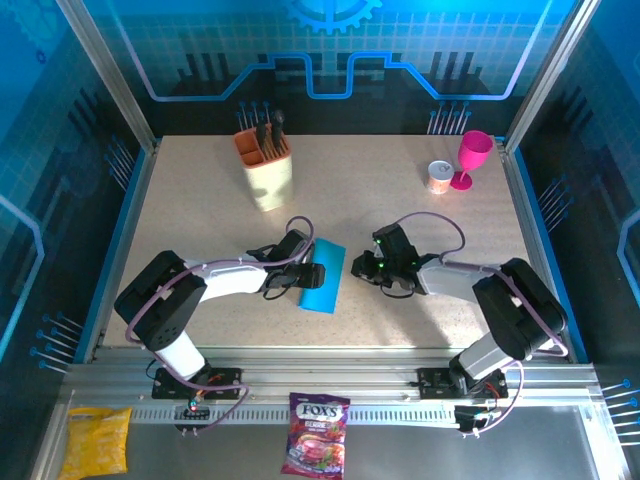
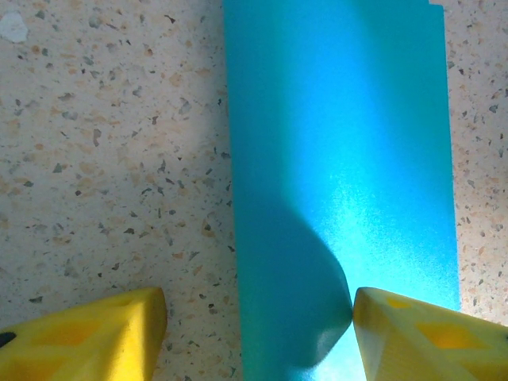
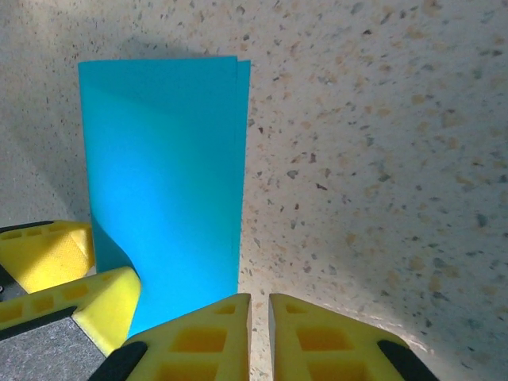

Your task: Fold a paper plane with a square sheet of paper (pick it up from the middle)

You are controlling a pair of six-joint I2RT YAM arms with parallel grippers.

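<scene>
a speckled beige table (image 1: 200,225) sits inside glowing blue walls (image 1: 400,40), with shiny metal posts (image 1: 106,65) at the far corners.

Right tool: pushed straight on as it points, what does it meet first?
Likely bare table just beside the blue paper's edge; the shut right tool aims narrowly past it, depth unclear.

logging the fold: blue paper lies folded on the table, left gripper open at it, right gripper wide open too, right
Not quite: the right gripper is shut, as the right wrist view shows. The blue paper does lie folded, left gripper open at it.
</scene>
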